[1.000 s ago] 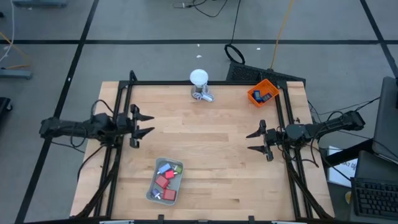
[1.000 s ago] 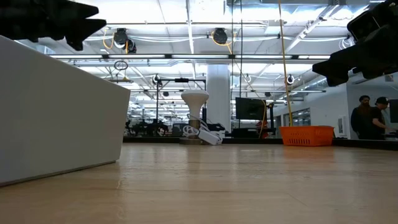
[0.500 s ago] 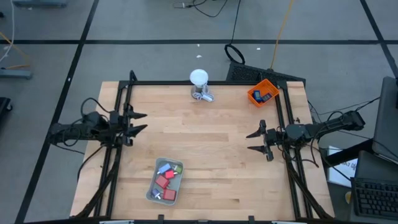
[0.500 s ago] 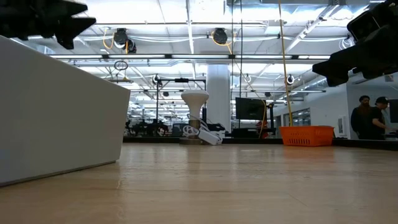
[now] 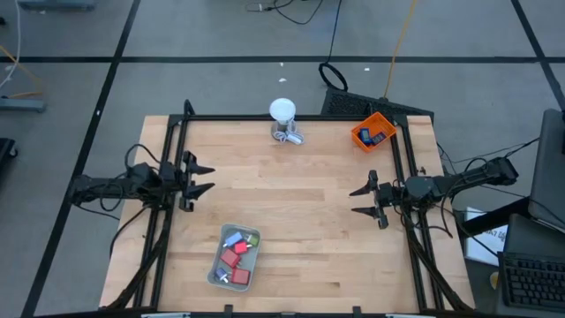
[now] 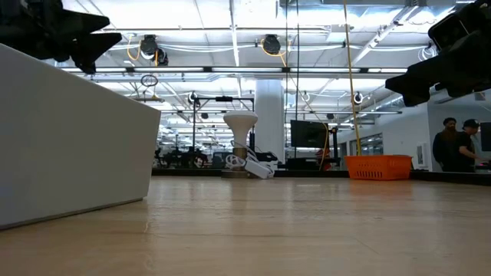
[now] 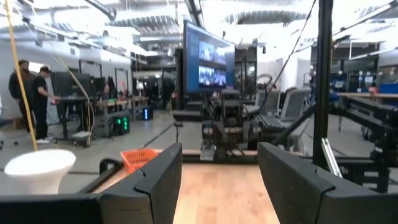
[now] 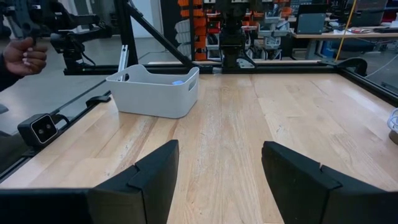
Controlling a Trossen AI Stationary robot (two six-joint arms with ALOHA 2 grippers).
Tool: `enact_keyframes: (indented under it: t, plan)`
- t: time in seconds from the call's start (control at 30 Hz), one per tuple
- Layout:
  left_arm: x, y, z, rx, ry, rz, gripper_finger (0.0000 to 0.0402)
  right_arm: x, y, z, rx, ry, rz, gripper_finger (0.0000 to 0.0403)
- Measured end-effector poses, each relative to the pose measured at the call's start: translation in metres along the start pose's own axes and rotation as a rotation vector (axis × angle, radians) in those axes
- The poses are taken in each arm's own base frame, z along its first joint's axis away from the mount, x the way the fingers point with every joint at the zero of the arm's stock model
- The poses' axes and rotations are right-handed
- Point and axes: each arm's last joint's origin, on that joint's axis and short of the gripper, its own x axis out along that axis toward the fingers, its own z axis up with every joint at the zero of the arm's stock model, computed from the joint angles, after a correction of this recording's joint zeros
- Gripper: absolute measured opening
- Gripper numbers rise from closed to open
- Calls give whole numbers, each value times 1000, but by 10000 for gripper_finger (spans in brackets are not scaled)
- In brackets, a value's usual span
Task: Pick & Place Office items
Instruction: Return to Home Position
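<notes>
Red, blue and green office items (image 5: 233,257) lie in grey tray (image 5: 214,268) on worktop (image 5: 300,230); dark-blue ones in orange bin (image 5: 357,135), far from tray. Left hand (image 5: 210,177) and right hand (image 5: 353,201) either side beyond tray, both spread, empty.

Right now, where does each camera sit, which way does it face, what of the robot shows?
High: overhead, straight down on the table; both arms, left gripper and right gripper open.
Low: table-top height, level past the grey tray toward the orange bin; arms overhead.
Left wrist: faces the right arm opposite; own fingers show.
Right wrist: faces the tray; own fingers show.
Shared: low and right wrist both see the tray.
</notes>
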Motion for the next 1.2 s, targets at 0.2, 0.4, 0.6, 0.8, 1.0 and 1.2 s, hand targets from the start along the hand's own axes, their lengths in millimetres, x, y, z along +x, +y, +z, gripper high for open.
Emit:
enact_keyframes:
  t: [0.2,0.4,0.6,0.8,1.0,1.2]
  plan:
    - [0,0,-2,-9,4,-1,214,0,0,0,0,0,0,220]
    - [0,0,-4,-1,25,-2,214,0,0,0,0,0,0,220]
    - [0,0,-6,-16,40,-4,214,0,0,0,0,0,0,220]
    - [0,0,-5,-36,30,-5,214,0,0,0,0,0,0,220]
    - [0,0,-5,-42,32,-5,214,0,0,0,0,0,0,220]
    - [0,0,-6,-34,41,-6,214,0,0,0,0,0,0,220]
